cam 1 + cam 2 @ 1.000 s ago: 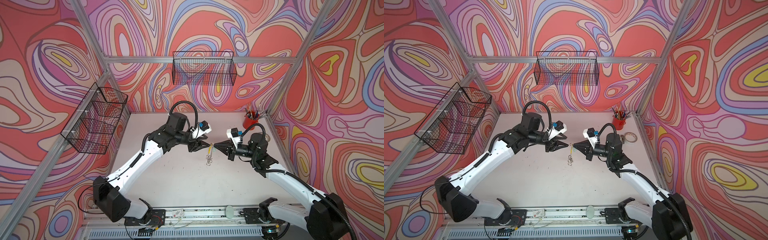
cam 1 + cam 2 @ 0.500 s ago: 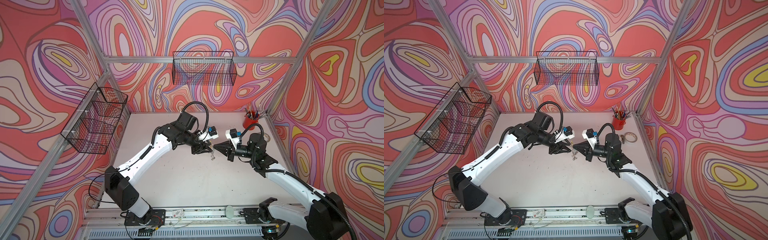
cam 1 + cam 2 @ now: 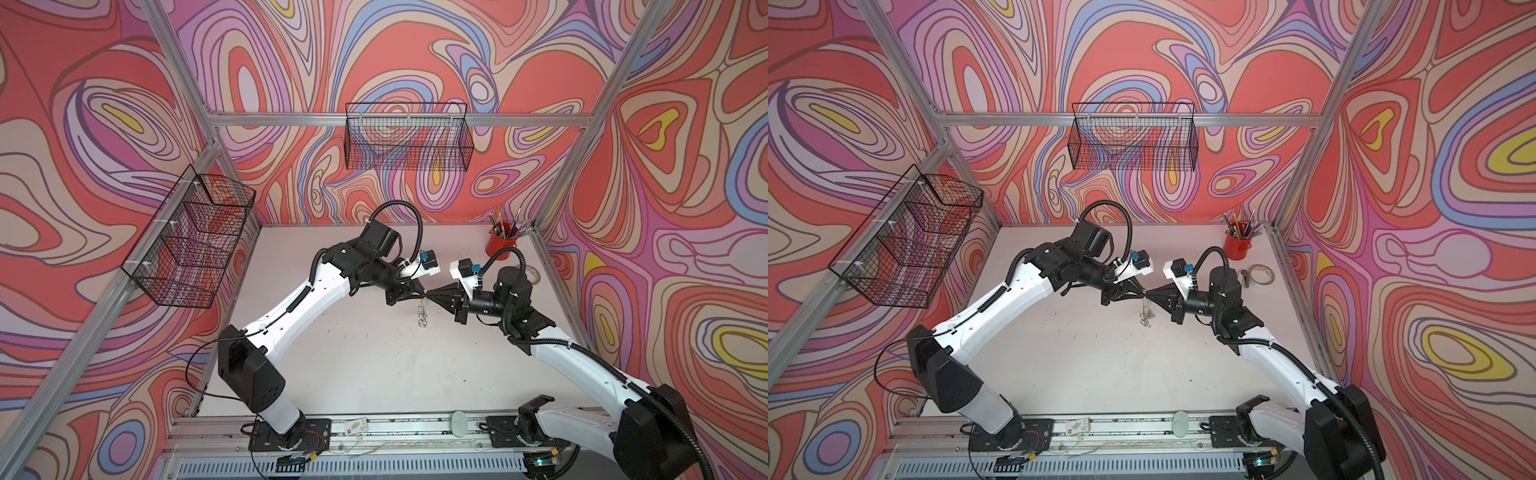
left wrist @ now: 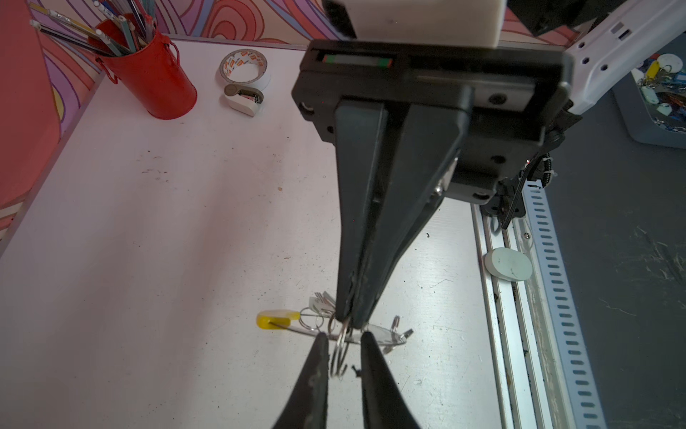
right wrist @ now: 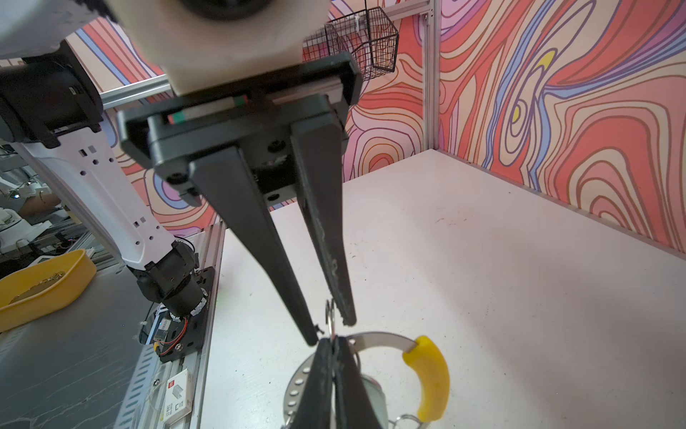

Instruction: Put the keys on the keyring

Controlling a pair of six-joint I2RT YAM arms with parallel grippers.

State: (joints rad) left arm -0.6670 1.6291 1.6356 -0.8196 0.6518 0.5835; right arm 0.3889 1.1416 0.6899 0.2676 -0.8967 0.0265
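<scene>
The left gripper [image 4: 344, 334] has its black tapered fingers [image 4: 315, 371] narrowly apart, one on each side of a small double-wound wire loop [image 4: 340, 353] that shows edge-on in the gap; neither finger is seen pressing it. Tip to tip with it, the right gripper [image 5: 334, 343] is clamped tight on the rim of the keyring [image 5: 378, 337]. This is a large flat grey metal hoop with a curved yellow plastic sleeve [image 5: 432, 382]. It is held up off the white tabletop [image 3: 374, 365] near the middle, and in both top views it dangles below the two meeting grippers. The keys [image 4: 393, 333], small silver metal ones on pale translucent plastic tags, cluster at the hoop just beside the right gripper's tips; whether each is threaded on cannot be told. Well apart, by the table's far right corner, stand a red metal cup of pens [image 4: 159, 81] and a whitish tape roll [image 4: 243, 67].
</scene>
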